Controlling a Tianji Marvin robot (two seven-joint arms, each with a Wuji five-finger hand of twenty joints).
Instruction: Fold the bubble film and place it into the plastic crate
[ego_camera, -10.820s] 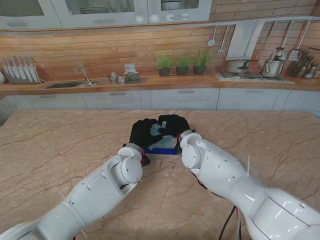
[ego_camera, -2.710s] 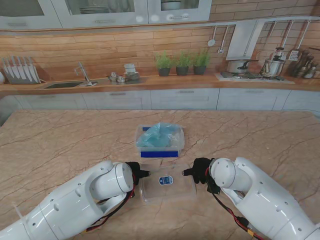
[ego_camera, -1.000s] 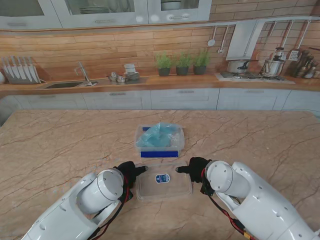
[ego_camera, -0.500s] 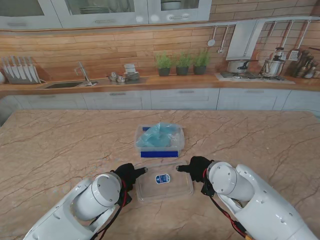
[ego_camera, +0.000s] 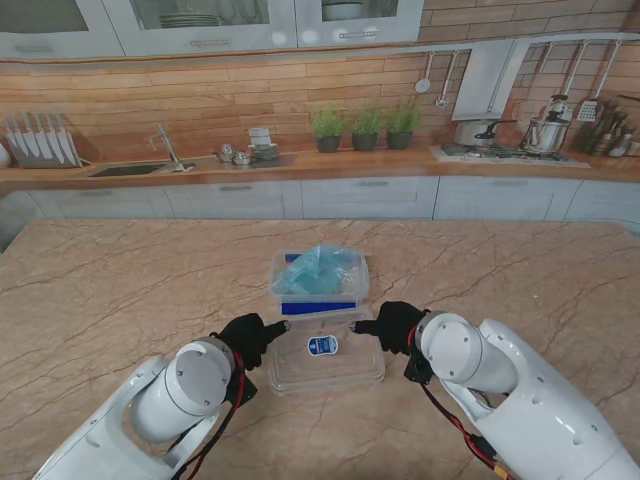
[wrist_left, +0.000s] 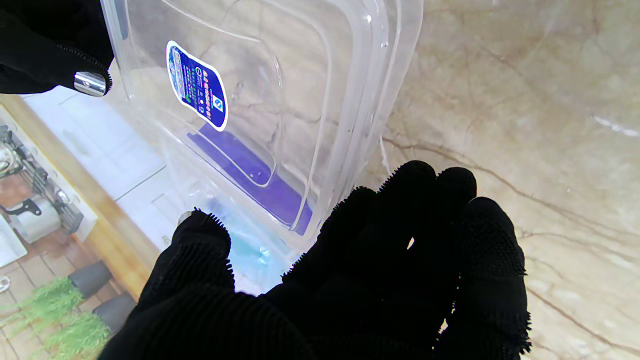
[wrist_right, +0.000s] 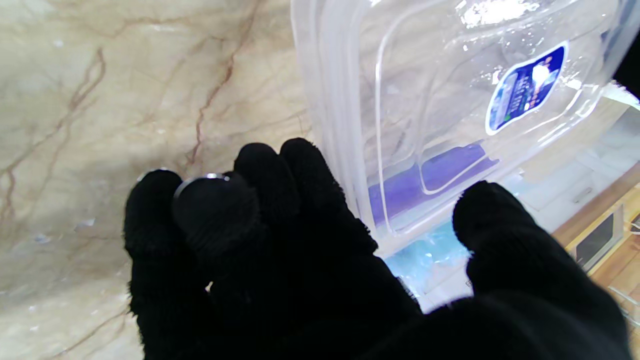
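**Lid between both hands, just short of the filled crate**

Bubble film (ego_camera: 318, 270): already bunched inside the plastic crate (ego_camera: 319, 297), out beyond the fingertips of both hands, in line with the gap between them. Blue, crumpled, heaped slightly over the rim. Seen through the clear plastic in both wrist views as a pale blue patch past the lid's far edge.

Left hand (ego_camera: 248, 339): part open at one short end of the clear lid (ego_camera: 325, 360), fingertips against the edge. Right hand (ego_camera: 393, 324): hold on the opposite end, thumb (wrist_right: 500, 220) separated from the other fingers and the rim pinched between. Lid spanning from hand to hand, tilted, far edge nearly reaching the crate's blue-banded near wall; contact with the table underneath hard to judge.

Handling, as a judgement: lid light, thin, somewhat flexible, smooth and slippery against fabric gloves. Best gripped at the stepped rim near the middle of each short end, never on the flat centre panel with the blue sticker (ego_camera: 322, 346), likely to bow. Even pinch needed on both sides, otherwise twisting or a slip from one hand. Film soft and springy, apt to push back up against a lid; crate itself light enough to skid if nudged.
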